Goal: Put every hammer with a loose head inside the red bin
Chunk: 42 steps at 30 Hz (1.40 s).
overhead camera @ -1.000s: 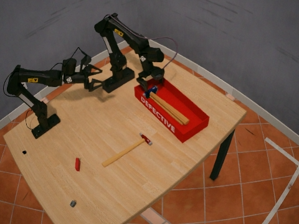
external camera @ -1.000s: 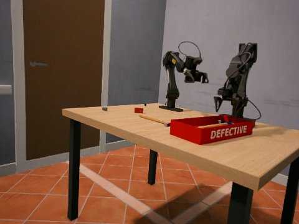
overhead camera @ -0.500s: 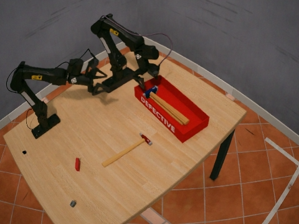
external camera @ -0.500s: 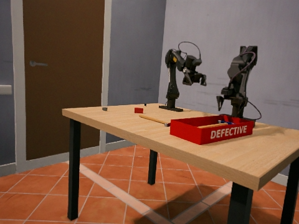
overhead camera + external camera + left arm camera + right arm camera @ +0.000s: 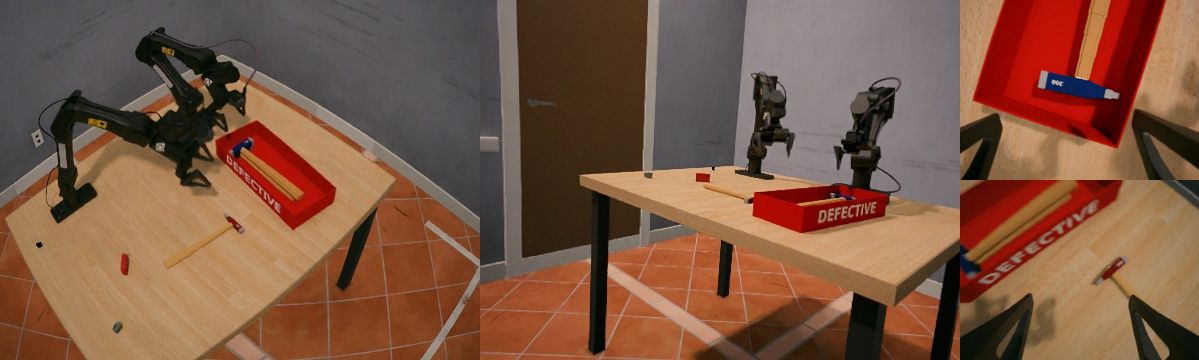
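A blue-headed hammer (image 5: 242, 148) (image 5: 1072, 86) (image 5: 968, 266) lies in the red bin (image 5: 312, 212) (image 5: 780, 212) (image 5: 994, 68) (image 5: 1108, 197). Two wooden handles lie close together there; a second head cannot be made out. A red-headed hammer (image 5: 234, 223) (image 5: 727, 191) (image 5: 1113, 270) lies flat on the table top, outside the bin's lettered side. My left gripper (image 5: 235, 122) (image 5: 1067, 118) is open and empty, above the bin's blue-head end. My right gripper (image 5: 211, 172) (image 5: 1081, 298) is open and empty above the table, short of the red-headed hammer.
A small red block (image 5: 124, 264) (image 5: 703, 177), a grey piece (image 5: 117, 327) (image 5: 648, 175) and a small black piece (image 5: 39, 244) lie away from the bin on the table (image 5: 150, 300) (image 5: 670, 195). My two arms are close together beside the bin's blue-head end.
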Each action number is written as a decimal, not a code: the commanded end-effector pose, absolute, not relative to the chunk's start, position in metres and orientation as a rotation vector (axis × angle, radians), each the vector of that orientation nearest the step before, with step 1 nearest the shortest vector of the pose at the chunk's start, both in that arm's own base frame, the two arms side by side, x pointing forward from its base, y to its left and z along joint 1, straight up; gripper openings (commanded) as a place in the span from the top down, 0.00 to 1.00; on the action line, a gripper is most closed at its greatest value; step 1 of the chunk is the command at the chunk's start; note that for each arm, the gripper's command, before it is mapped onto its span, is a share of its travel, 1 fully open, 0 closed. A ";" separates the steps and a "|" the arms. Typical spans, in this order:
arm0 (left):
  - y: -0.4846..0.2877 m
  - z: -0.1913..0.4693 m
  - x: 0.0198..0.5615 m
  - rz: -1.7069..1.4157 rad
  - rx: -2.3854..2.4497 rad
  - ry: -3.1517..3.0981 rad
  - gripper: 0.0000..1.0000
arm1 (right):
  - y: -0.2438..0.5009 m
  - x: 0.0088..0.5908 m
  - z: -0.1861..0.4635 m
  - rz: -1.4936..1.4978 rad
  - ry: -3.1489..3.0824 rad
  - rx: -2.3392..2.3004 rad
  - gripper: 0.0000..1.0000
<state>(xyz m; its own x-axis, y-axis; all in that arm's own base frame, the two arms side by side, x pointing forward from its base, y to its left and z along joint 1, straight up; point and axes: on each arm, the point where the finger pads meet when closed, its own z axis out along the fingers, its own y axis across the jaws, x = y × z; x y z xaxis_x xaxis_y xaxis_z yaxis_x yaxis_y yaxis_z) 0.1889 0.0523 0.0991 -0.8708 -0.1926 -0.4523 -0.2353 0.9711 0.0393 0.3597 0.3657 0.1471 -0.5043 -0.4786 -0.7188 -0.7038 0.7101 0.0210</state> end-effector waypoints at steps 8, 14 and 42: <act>0.051 0.103 0.186 0.142 -0.322 2.625 0.00 | 0.346 0.412 0.104 0.285 2.409 -0.858 0.00; 0.051 0.103 0.187 0.140 -0.317 2.625 0.00 | 0.346 0.426 0.101 0.282 2.407 -0.834 0.00; 0.052 0.106 0.191 0.137 -0.318 2.623 0.00 | 0.323 0.435 0.135 0.247 2.293 -0.719 0.00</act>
